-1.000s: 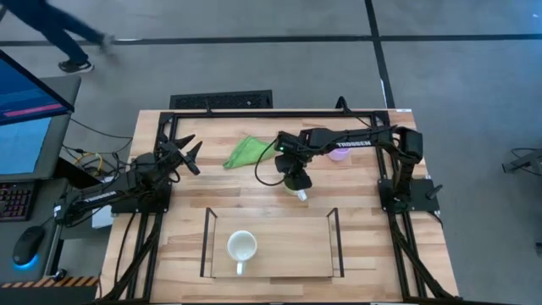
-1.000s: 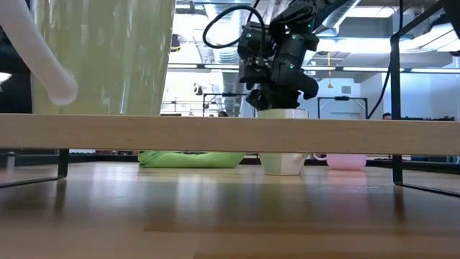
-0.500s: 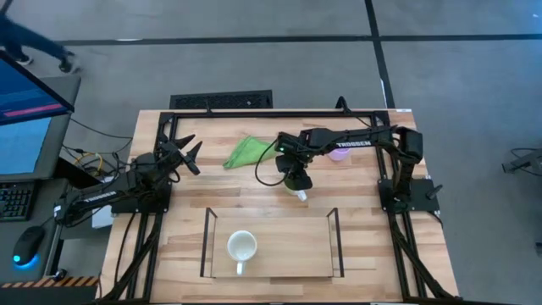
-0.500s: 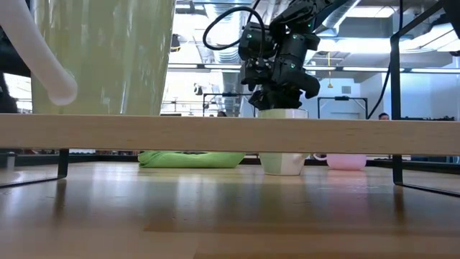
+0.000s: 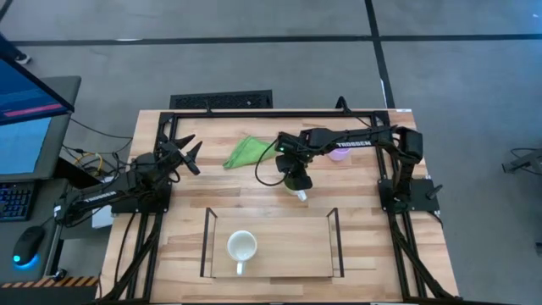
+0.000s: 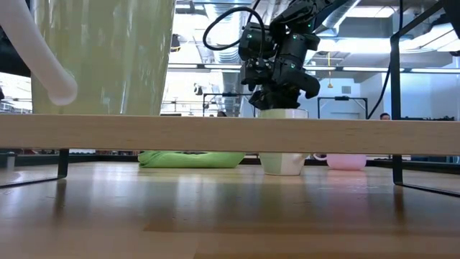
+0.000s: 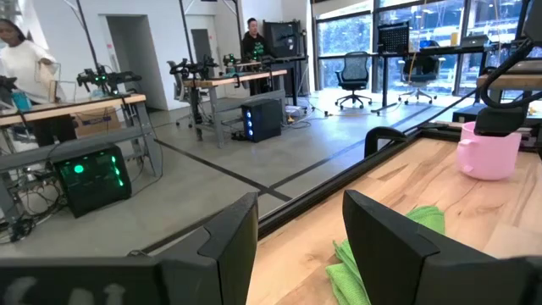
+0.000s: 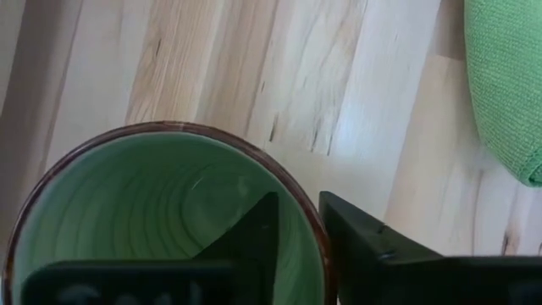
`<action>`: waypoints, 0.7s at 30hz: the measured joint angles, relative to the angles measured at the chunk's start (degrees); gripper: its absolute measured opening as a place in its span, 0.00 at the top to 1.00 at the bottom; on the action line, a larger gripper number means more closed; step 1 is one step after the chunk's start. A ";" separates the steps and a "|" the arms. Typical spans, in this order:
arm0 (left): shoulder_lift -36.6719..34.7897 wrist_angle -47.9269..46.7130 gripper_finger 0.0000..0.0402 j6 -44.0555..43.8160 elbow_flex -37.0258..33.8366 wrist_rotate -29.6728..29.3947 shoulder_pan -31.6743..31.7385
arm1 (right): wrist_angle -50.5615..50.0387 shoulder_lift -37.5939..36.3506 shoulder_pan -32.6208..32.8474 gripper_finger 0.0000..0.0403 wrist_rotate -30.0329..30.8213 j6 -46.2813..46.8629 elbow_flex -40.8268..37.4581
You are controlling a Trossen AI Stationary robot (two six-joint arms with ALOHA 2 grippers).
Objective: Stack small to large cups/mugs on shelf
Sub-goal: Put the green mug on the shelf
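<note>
The green mug (image 5: 301, 194), pale outside and green inside with a brown rim, stands on its base on the table (image 6: 282, 162) just beyond the shelf. My right gripper (image 5: 296, 180) is above it, closing on its rim (image 8: 298, 205). The white mug (image 5: 242, 247) stands on the shelf's clear top (image 5: 288, 263). The light purple mug (image 5: 343, 156) stands on the table at the far right, partly under my right arm. My left gripper (image 5: 188, 152) is open and empty at the table's far left (image 7: 301, 212). My right gripper is about to grip the green mug by its rim (image 8: 288, 182), on the mug's far side. One finger (image 8: 254, 233) is inside the mug and the other (image 8: 360, 237) outside, with the wall between them. The fingers point down from above. The mug stands upright with its base on the table.
A green cloth (image 5: 247, 151) lies on the table between the two grippers, left of the green mug (image 6: 190, 159). The shelf's thin black side frames (image 5: 207, 241) stand at the near side. Bare wood lies to the right of the shelf (image 5: 381, 246).
Neither arm and no mug has moved. A person on the floor beyond the table's far left corner has walked almost out of the high view.
</note>
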 joint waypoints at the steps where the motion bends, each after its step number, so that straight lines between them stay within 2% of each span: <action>1: 0.00 0.00 0.58 0.00 0.00 0.00 0.00 | -0.01 0.00 0.00 0.75 -0.01 0.00 0.00; 11: 0.00 0.00 0.58 0.00 0.00 0.00 0.01 | -0.32 -0.12 0.03 0.93 -0.02 0.12 0.04; 16: -0.01 0.00 0.58 0.00 0.00 0.00 0.00 | -0.90 -0.10 0.15 0.93 0.51 2.74 0.46; 21: -0.01 0.00 0.58 0.42 -0.01 -0.01 -0.01 | -4.83 -0.01 1.44 0.93 5.29 6.80 3.47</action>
